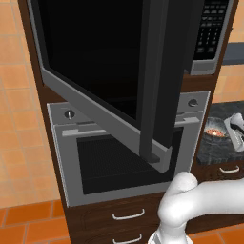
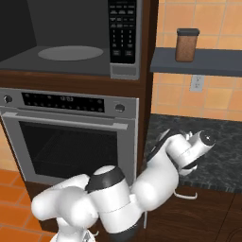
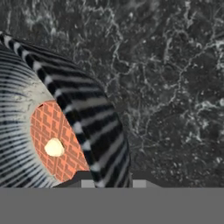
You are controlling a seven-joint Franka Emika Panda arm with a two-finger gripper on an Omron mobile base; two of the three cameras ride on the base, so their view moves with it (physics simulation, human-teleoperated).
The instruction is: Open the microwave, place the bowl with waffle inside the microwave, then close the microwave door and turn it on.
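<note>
- Left base view:
  - The wide black glass microwave door (image 1: 102, 57) in its silver-grey steel frame is swung out towards the camera, its thick dark edge nearest the lens.
  - Behind it at the upper right shows part of the boxy stainless-steel microwave (image 1: 209, 33) with its black keypad.
  - Below sits the steel oven (image 1: 119, 162) with round knobs, and under that are 2 dark wooden drawers (image 1: 126, 217) with curved metal handles.
  - The small round dark grey bowl with waffle (image 1: 215, 128) rests on the dark speckled stone table (image 1: 212, 152) at the right, beside the oven column.
  - My white arm (image 1: 205, 198) rises from the lower right, and its far end is just beside the bowl.
- Right base view:
  - The microwave cavity stands open, with the pale round turntable (image 2: 71, 53) bare inside and the keypad to its right.
  - The oven is shut underneath.
  - A brown lidded jar (image 2: 187, 45) stands on a dark wall shelf (image 2: 208, 66) above the table.
  - My arm bends over the table's front edge, the wrist pointing down at the stone.
- Hand view:
  - The bowl fills the left side, its striped wall curving down the picture, with the orange waffle and a pale dab on it inside.
  - My 2 fingers (image 3: 87, 184) stand 1 on each side of the bowl's wall at the bottom.
  - I cannot tell whether they pinch the wall or merely straddle it.
</note>
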